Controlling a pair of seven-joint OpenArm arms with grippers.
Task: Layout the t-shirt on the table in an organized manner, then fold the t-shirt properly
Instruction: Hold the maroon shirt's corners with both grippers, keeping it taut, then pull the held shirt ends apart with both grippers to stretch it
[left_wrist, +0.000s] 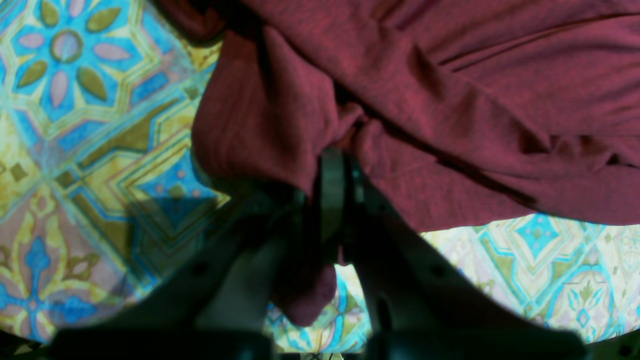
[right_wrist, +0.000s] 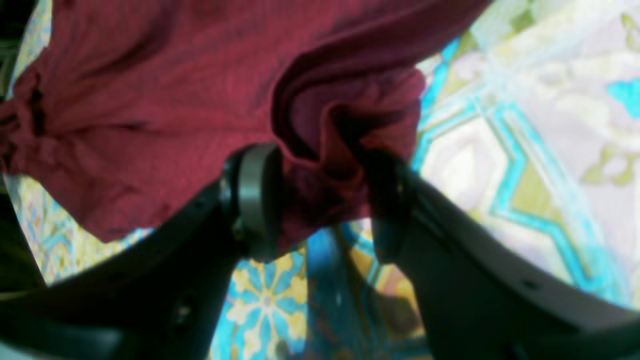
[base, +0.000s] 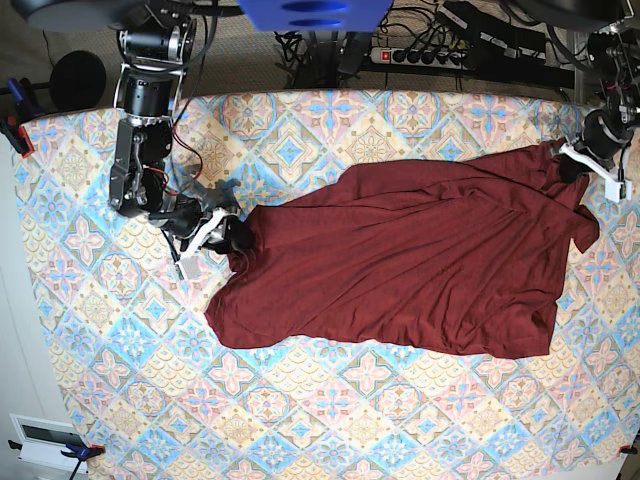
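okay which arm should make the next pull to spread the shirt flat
Right. The left gripper is shut on the t-shirt, while the right gripper stands open around a bunched corner.

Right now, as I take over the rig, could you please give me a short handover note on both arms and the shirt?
Left pincer: shut on the shirt, pinching a bunched edge at its far end.
Right pincer: jaws apart, a fold of cloth between them, not clamped.
Shirt: stretched across the table between the two arms, mostly spread but creased, with edges curled.
Done: rough layout.
Left: smooth it flat, then fold.
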